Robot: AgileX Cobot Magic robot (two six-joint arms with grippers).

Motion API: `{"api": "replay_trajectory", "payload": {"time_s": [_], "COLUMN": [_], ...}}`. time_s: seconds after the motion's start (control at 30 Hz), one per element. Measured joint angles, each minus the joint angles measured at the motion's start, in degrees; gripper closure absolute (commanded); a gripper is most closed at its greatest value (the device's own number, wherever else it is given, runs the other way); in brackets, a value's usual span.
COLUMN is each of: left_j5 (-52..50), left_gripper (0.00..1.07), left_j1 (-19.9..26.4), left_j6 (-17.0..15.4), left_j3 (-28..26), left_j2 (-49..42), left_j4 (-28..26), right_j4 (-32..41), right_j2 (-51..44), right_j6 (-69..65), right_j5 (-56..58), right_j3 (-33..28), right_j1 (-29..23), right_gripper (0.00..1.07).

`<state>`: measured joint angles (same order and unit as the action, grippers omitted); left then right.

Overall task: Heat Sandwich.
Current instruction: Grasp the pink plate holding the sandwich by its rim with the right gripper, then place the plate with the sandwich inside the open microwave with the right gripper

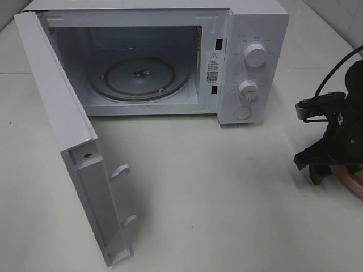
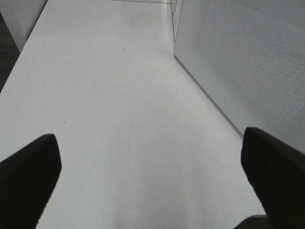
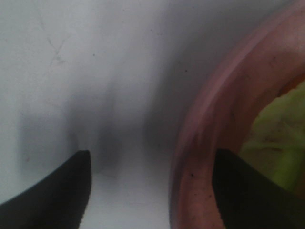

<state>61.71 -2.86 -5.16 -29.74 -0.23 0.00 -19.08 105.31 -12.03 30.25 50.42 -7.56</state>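
1. Working the pick-up step: hanging right jaws low over the plate [image 3: 205,143] at the right edge of the surface [image 1: 227,187], well apart from the microwave [image 1: 255,34].
2. Straddling the plate rim with right jaws: standing apart, one finger outside over bare surface, the other inside over the plate. Not clamping anything yet, judging by the gap.
3. Holding left jaws wide, gripping nothing, hovering over bare surface just beside the door [image 2: 238,62].
4. Finding the microwave ready: door swung wide, turntable [image 1: 139,76] carrying nothing.
5. Calling next, most likely, for pinching the rim firmly, lifting level, carrying across to the cavity and setting down on the turntable. Needing care against tipping, gripping only one side of the plate.
6. Locating the sandwich [image 3: 281,143] on the plate, inside the rim, just beside the inner finger. Showing only yellow-green filling at the edge of the right wrist view, blurred; not making out the bread. Hiding behind the arm in the high view.
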Motion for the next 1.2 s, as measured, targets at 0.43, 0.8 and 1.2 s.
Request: {"api": "replay_trajectory", "payload": {"time_s": [0.43,0.8,1.2], "left_j5": [0.0,0.0,0.0], "left_gripper": [0.09,0.09,0.09], "left_j1": [0.0,0.0,0.0], "left_j6": [0.0,0.0,0.0], "left_j3": [0.0,0.0,0.0], "left_j2": [0.0,0.0,0.0], "left_j4": [0.0,0.0,0.0], "right_j4": [-6.6,-6.6,-6.6], "right_j2": [0.0,0.0,0.0], "right_j6": [-4.9,-5.0,-5.5], "right_j5": [0.8,0.8,0.9], "right_j3": [0.0,0.0,0.0], "right_j1": [0.0,0.0,0.0], "right_gripper": [1.07,1.07,1.07]}}
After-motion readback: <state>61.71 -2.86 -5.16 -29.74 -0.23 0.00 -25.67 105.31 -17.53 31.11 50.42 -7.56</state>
